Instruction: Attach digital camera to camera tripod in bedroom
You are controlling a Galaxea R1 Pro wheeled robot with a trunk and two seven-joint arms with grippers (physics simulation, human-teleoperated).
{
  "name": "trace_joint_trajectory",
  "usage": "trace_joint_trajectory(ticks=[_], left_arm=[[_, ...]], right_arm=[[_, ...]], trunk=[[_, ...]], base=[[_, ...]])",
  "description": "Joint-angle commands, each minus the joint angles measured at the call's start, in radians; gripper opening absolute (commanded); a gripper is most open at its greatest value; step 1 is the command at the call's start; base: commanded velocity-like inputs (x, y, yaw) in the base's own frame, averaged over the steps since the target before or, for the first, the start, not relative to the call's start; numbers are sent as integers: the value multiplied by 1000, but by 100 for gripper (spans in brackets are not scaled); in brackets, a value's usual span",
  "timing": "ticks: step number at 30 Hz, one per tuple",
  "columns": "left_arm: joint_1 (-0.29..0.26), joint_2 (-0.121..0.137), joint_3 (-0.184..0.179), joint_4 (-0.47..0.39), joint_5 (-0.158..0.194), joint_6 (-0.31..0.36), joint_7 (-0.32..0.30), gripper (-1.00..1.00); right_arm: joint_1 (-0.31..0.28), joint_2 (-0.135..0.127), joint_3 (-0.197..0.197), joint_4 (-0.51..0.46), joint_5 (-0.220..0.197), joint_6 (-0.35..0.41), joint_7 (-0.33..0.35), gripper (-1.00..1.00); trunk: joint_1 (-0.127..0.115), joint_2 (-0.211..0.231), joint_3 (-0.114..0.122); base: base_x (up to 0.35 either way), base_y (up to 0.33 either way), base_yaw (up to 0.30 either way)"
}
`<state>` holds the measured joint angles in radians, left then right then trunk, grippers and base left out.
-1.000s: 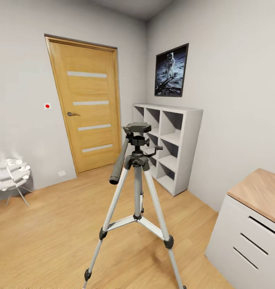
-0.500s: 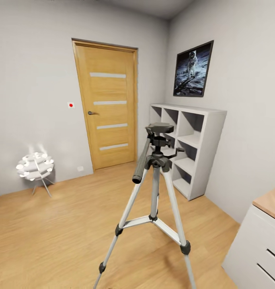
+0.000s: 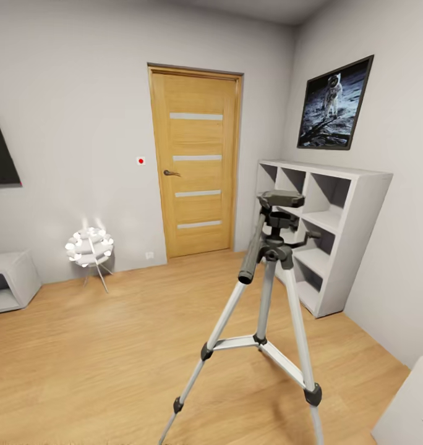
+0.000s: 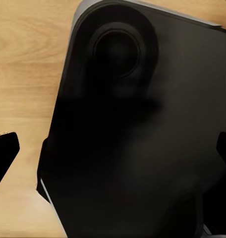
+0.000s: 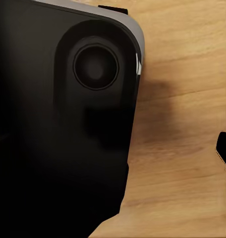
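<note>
My tall camera tripod [image 3: 270,290] with smooth silver-grey telescopic legs and black joints stands upright on the light wood plank floor [image 3: 100,358], near right. Its flat black head plate sits bare on top, and the long black pan handle [image 3: 252,256] slants down toward me and leftward. Behind stand an oak door [image 3: 196,164] and a white cube shelf [image 3: 335,228]. No writing is readable. Whether my claws are wide or narrow I cannot tell.

No readable text, label, brand or number anywhere, a small white wall plate [image 3: 141,161] with a plain red dot beside the wooden door [image 3: 196,164], a framed astronaut picture [image 3: 334,105] without caption, camera tripod [image 3: 270,290] showing no markings
</note>
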<state>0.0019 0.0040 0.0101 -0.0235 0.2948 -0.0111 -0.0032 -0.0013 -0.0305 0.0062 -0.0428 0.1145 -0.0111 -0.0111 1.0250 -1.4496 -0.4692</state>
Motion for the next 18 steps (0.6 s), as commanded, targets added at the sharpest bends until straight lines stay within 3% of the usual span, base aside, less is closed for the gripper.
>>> trace_joint_trajectory(ticks=[1,18], left_arm=[[0,0,1,-1,4,-1,0,100],[0,1,1,-1,4,-1,1,100]], right_arm=[[0,0,0,0,10,-1,-1,100],[0,0,0,0,10,-1,-1,100]], trunk=[[0,0,-1],[0,0,-1]], base=[[0,0,273],[0,0,273]])
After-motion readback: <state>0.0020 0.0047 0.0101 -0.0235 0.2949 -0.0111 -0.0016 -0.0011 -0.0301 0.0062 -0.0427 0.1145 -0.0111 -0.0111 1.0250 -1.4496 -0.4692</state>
